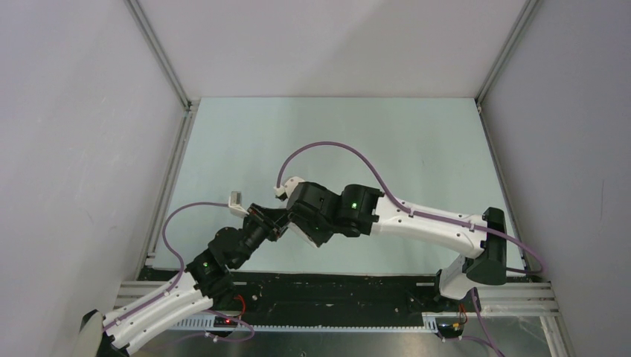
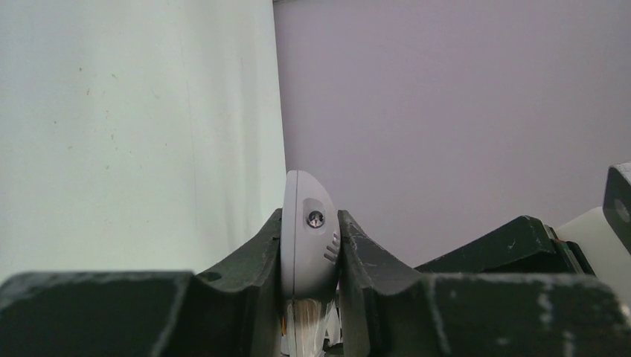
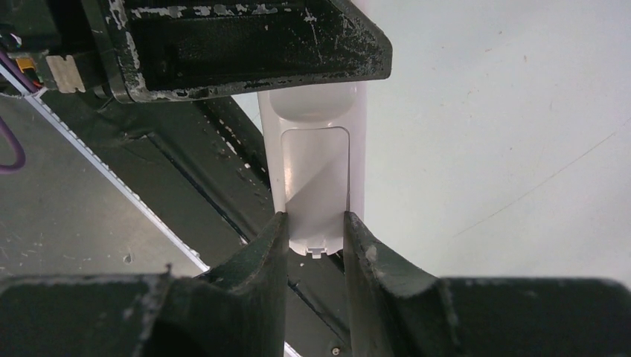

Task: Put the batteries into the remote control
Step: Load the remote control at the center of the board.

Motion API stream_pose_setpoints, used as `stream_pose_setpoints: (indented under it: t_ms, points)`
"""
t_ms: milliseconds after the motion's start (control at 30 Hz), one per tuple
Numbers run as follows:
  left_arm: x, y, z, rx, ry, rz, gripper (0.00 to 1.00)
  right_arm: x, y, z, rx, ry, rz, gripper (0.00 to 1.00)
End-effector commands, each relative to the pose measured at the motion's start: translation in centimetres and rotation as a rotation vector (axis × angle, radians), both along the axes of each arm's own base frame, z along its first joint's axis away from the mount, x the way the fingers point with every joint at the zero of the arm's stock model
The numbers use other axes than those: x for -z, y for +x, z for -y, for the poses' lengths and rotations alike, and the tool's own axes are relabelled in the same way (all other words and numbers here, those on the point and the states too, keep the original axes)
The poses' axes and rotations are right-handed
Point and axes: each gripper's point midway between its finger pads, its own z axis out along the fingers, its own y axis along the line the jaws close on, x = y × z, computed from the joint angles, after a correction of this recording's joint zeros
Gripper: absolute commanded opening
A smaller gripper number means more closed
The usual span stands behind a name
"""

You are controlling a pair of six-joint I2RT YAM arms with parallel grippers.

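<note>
Top external: arms [image 1: 424, 221] bent onto remote [image 1: 236, 199]

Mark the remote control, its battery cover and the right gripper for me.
remote control [image 2: 303, 239], left wrist view, on its rounded end.
battery cover [image 3: 316, 182], right wrist view, middle of the panel.
right gripper [image 3: 315, 219], right wrist view, midway between its fingertips.

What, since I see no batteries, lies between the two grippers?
The remote control, battery-cover side facing the camera: the left gripper clamps one end, and the right gripper straddles the other. The right wrist view shows it.
</note>
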Motion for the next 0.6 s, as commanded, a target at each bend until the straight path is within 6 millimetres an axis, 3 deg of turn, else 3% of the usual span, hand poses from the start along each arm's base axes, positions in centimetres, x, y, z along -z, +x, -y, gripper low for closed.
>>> stream_pose_setpoints:
  t_ms: [0, 333, 567]
  points:
    - [-2.16, -0.03, 0.08, 0.004, -0.053, 0.042, 0.0, -2.18, 0.71, -2.39, 0.011, 0.108, 0.013, 0.3]
    - [-2.19, -0.02, 0.03, 0.002, -0.056, 0.043, 0.0, -2.0, 0.85, -2.52, 0.022, 0.106, 0.008, 0.33]
    - [-2.2, -0.02, -0.03, 0.0, -0.058, 0.043, 0.0, -2.06, 0.9, -2.55, 0.023, 0.108, 0.011, 0.49]
